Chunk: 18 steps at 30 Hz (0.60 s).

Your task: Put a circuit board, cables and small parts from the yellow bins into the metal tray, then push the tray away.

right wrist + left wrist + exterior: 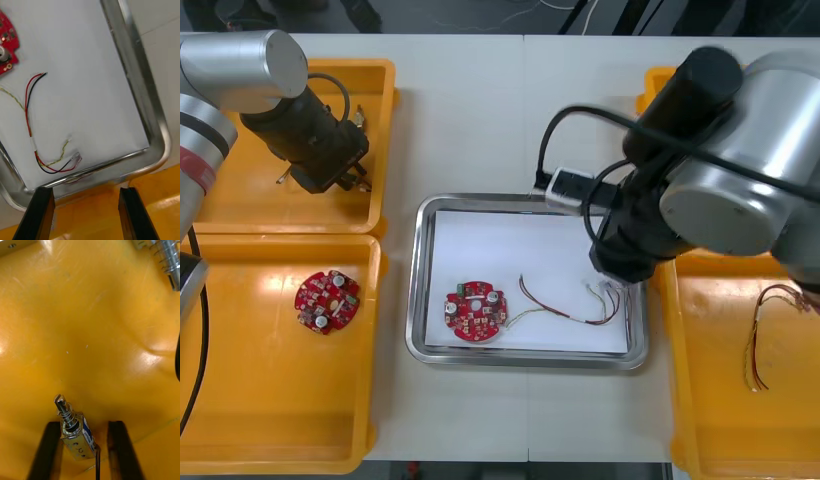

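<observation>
Inspector: Left tool (84,427), tabletop ten o'clock: fingers apart, straddling small metal part (77,438) in yellow bin (93,333), off-centre.
Supervisor: Risk: closing may skid it aside. Right tool (86,195) apart, empty, three o'clock of metal tray (150,112).

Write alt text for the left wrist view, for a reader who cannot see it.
The left end effector straddles a small metal part with a spring on its pin, black fingers open on either side, above the floor of a yellow bin. A second metal part lies farther off in the bin.
</observation>
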Available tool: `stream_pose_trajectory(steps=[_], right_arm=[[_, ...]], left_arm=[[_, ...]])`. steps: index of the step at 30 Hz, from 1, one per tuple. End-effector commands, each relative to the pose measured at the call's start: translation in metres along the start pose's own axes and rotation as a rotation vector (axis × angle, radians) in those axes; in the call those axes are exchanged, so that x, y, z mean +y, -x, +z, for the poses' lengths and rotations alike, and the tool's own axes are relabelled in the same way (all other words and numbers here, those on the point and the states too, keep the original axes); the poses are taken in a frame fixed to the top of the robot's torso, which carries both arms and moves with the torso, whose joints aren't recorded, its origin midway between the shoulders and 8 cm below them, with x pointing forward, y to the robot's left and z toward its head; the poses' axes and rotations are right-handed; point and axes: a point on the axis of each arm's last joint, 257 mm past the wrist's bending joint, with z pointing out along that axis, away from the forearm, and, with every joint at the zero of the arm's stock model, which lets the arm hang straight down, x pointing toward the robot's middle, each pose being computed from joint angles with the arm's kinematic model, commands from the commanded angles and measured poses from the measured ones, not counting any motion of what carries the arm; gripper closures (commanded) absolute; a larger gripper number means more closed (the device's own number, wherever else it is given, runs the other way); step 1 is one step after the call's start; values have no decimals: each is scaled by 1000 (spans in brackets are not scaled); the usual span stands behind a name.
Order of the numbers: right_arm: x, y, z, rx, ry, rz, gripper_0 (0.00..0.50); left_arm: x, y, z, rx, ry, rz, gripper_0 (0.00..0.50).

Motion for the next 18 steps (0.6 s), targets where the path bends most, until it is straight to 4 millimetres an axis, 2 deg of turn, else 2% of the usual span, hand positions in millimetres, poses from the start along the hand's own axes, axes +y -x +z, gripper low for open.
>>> stream_pose_trajectory(steps=[1,7,12,18], right_arm=[[-38,24,-42,-119,-73,89,0],[-74,10,-59,-143,-115,274,0],[-114,-1,-73,-157,-139,411,0],[-158,-23,-85,-168,-148,570,0]], left_arm=[[-36,-2,-17,-16,-50,-43,500],[-36,-1,-18,-16,-51,-47,500],[-36,1,-20,-13,-59,-57,500],[-30,13,-29,-22,-64,-64,500]])
